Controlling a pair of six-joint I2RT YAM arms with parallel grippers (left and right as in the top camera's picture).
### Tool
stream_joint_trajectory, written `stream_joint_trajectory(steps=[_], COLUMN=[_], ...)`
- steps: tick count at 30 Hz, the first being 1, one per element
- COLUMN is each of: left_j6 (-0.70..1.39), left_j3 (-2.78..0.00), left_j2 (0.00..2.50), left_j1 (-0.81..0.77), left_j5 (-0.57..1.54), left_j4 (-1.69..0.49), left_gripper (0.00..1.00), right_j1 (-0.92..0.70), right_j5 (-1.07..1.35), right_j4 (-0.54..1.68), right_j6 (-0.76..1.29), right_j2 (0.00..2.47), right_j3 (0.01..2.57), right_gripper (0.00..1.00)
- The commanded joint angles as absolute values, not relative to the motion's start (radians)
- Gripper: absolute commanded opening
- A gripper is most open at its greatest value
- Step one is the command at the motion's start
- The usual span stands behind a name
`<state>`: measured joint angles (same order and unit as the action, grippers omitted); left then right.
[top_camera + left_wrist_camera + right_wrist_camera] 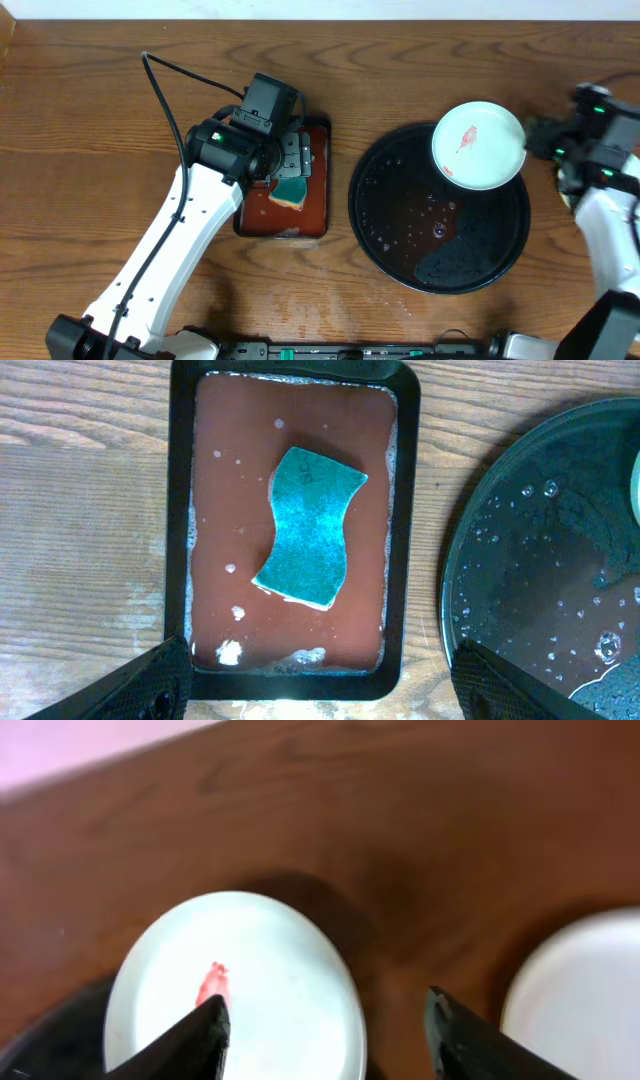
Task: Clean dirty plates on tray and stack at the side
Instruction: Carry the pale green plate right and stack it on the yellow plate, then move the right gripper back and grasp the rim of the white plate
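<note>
Two plates (pixel 478 145) in sight, one white with a red smear (pixel 467 140). It sits at the upper right of the big black tray (pixel 400 235) and overlaps the rim, though I can't tell whether it rests there or is tipped. The right gripper (pixel 335 1042) is part open with the plate just ahead of its fingers, nothing clamped. Over at the left of the frame, the left gripper (pixel 330 678) hangs wide open, right above the teal sponge (pixel 308 528) lying in the small, wet rectangular tray (pixel 180 510). The job looks barely begun to me, and a plate comes first, I'd say. When the sponge's turn comes, drop straight down and set the fingers across its narrow waist. Pinch gently so the little tray doesn't drag across the desk (pixel 100 120). Then lift clear of its rim before swinging towards the plate.
</note>
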<state>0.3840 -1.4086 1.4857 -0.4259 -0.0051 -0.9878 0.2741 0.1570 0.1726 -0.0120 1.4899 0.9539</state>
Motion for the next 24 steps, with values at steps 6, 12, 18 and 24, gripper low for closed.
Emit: stream_joint_trajectory(steps=[6, 12, 18, 24], left_j6=[0.374, 0.374, 0.374, 0.374], left_j3=[-1.427, -1.427, -1.427, -1.427], left_j2=[1.483, 1.483, 1.483, 1.483], left_j1=[-0.422, -0.422, -0.422, -0.422], left_j5=[-0.008, -0.008, -0.008, -0.008], left_j4=[-0.99, -0.99, -0.99, -0.991], left_gripper=[0.84, 0.83, 0.83, 0.83], right_j1=[0.243, 0.243, 0.244, 0.239], right_j5=[0.013, 0.08, 0.066, 0.139], right_j4=[0.054, 0.036, 0.056, 0.179], right_j6=[-0.219, -0.218, -0.16, -0.041], right_j2=[1.704, 1.786, 1.8, 1.651], right_j3=[0.961, 0.961, 0.961, 0.961], right_gripper=[0.58, 0.5, 0.01, 0.01])
